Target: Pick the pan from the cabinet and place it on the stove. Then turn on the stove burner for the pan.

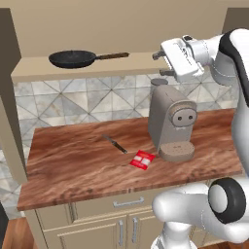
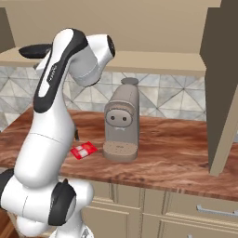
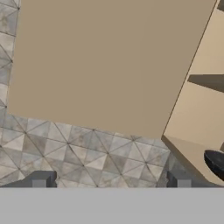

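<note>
The pan (image 1: 72, 59) sits flat on the floor of the open beige cabinet (image 1: 87, 65), up above the tiled backsplash (image 1: 73, 102), toward the left. Its handle (image 1: 113, 56) points right. In the right base view just the pan's dark rim (image 2: 33, 50) pokes out at far left behind the arm. In the hand view a dark curved edge of the pan (image 3: 215, 162) shows at the right side on the cabinet shelf.

Gripper (image 1: 162, 64) is raised at cabinet-floor height, to the right of the pan and well apart from it, pointing left toward it. Fingers (image 3: 40, 179) stand wide apart in the hand view, nothing between them, holding nothing.

Below on the wood counter (image 1: 73, 170): grey coffee machine (image 1: 171, 124) at the right, directly under the gripper; small red packet (image 1: 142, 160) just left of the machine's base; a dark knife (image 1: 115, 144) lying left of the packet, near but not touching. Beige drawers (image 1: 121, 202) with silver handles run under the counter edge.
</note>
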